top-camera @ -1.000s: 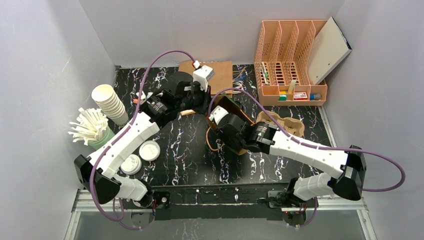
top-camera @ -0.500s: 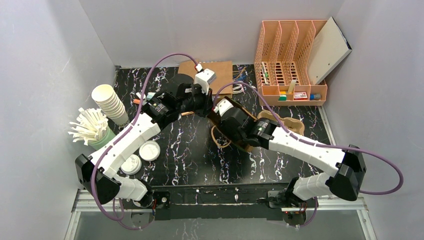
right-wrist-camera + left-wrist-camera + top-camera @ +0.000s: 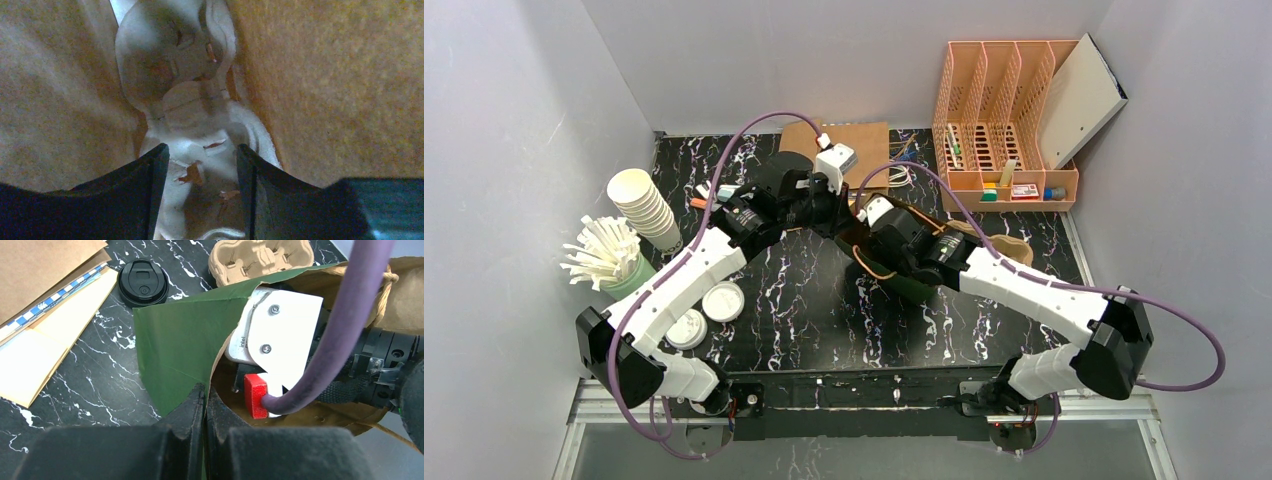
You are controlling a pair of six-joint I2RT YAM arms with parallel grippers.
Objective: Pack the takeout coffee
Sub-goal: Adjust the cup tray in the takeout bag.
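A paper bag (image 3: 906, 286), green outside and brown inside, stands tilted in the middle of the table. My left gripper (image 3: 205, 390) is shut on the rim of the bag (image 3: 175, 345) and holds its mouth open; it also shows in the top view (image 3: 837, 216). My right gripper (image 3: 199, 165) is deep inside the bag, its fingers apart over a pale pulp cup carrier (image 3: 175, 65). From above the right gripper is hidden in the bag. A second cup carrier (image 3: 1012, 246) sits on the table behind the bag and shows in the left wrist view (image 3: 262, 257).
A black lid (image 3: 143, 282) and flat brown paper (image 3: 40, 265) lie behind the bag. A stack of white cups (image 3: 644, 205), a green cup of stirrers (image 3: 604, 252) and two white lids (image 3: 722, 300) are at the left. An orange desk organizer (image 3: 1004, 120) stands back right.
My right arm has pushed up and right, deeper into the bag. The bag has shifted and tilted, its mouth still facing up. My left gripper shifted slightly right with the rim.
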